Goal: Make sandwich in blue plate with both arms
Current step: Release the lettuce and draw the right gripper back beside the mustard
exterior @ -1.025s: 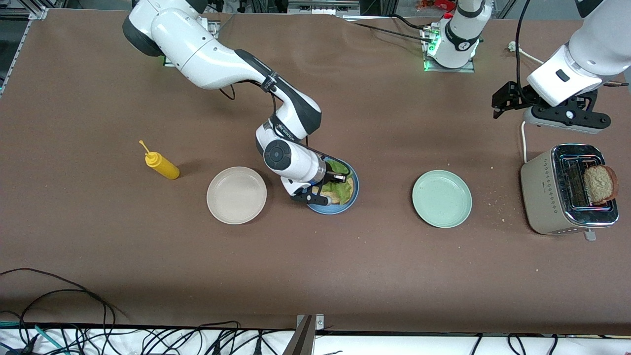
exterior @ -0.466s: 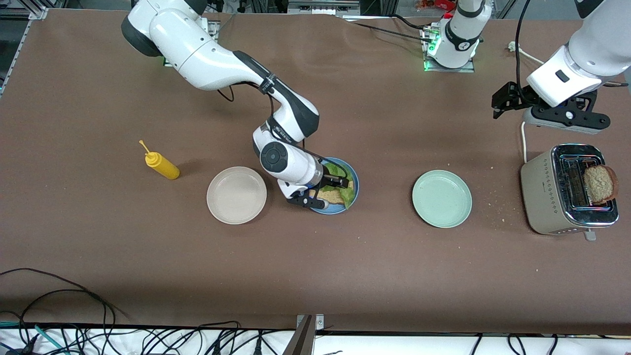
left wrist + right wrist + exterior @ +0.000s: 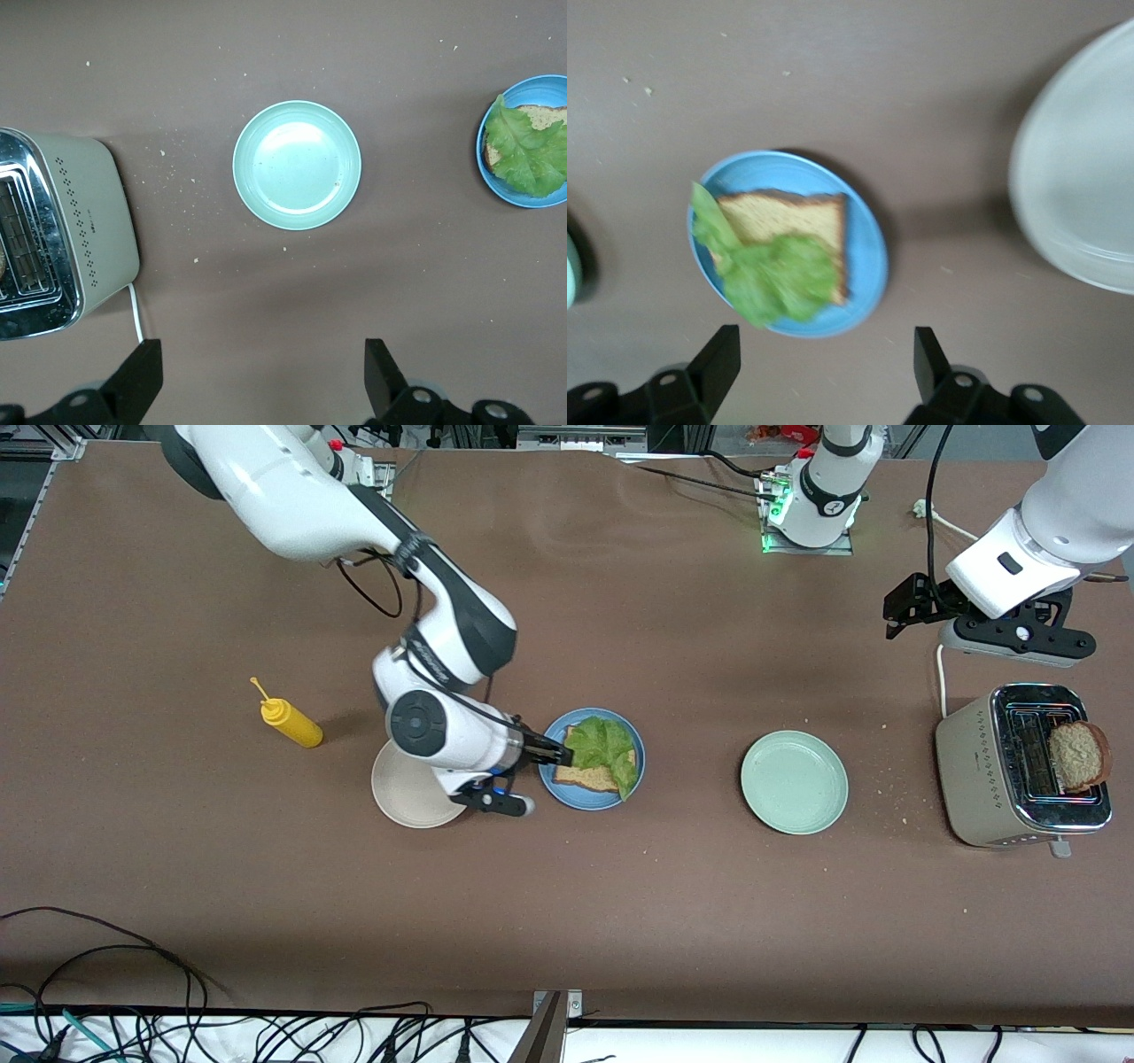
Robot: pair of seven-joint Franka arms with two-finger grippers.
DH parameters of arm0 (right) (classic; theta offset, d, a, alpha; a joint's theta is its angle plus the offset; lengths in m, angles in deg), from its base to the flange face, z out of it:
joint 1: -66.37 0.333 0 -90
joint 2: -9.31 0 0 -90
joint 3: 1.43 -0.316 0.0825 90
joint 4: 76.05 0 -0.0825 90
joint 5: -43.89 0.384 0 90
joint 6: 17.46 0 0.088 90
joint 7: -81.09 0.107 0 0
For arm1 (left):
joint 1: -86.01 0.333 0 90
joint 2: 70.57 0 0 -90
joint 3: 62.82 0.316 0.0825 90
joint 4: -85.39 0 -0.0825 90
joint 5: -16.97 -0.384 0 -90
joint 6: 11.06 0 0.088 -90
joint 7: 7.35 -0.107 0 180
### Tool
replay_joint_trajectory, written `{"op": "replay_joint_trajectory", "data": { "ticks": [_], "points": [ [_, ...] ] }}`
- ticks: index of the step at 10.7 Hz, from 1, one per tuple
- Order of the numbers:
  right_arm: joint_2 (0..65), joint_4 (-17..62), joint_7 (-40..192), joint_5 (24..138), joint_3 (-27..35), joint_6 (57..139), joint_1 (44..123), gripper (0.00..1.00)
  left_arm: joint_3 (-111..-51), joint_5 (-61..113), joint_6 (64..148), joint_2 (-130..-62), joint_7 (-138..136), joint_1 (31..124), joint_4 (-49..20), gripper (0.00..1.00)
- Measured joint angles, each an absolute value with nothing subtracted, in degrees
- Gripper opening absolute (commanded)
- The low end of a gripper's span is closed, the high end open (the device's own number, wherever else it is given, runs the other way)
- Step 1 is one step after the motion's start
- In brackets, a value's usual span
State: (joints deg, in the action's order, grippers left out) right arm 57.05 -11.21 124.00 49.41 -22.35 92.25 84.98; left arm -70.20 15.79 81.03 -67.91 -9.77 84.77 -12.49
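Now right gripper (image 3: 560,755) fingers spread, empty, at blue plate (image 3: 551,786) rim, left gripper (image 3: 897,609) open, waiting.

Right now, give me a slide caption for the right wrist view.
Open right gripper above the blue plate, where lettuce lies on one bread slice.
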Motion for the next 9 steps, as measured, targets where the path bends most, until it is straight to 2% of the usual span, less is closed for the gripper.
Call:
{"op": "replay_joint_trajectory", "data": {
  "ticks": [2,5,9],
  "points": [
    [50.86,-11.26,119.10,49.39,-20.13,80.56,82.48,1.00,-70.21,15.79,81.08,-68.00,-9.77,84.78,-12.44,1.00],
    [42.63,-10.58,109.38,49.38,-11.92,67.30,81.45,1.00,-70.22,15.79,81.11,-68.33,-9.77,84.79,-12.30,1.00],
    [33.04,-3.30,85.51,48.55,2.17,62.69,81.32,1.00,-70.21,15.80,81.12,-68.55,-9.77,84.87,-12.16,1.00]
  ]
}}
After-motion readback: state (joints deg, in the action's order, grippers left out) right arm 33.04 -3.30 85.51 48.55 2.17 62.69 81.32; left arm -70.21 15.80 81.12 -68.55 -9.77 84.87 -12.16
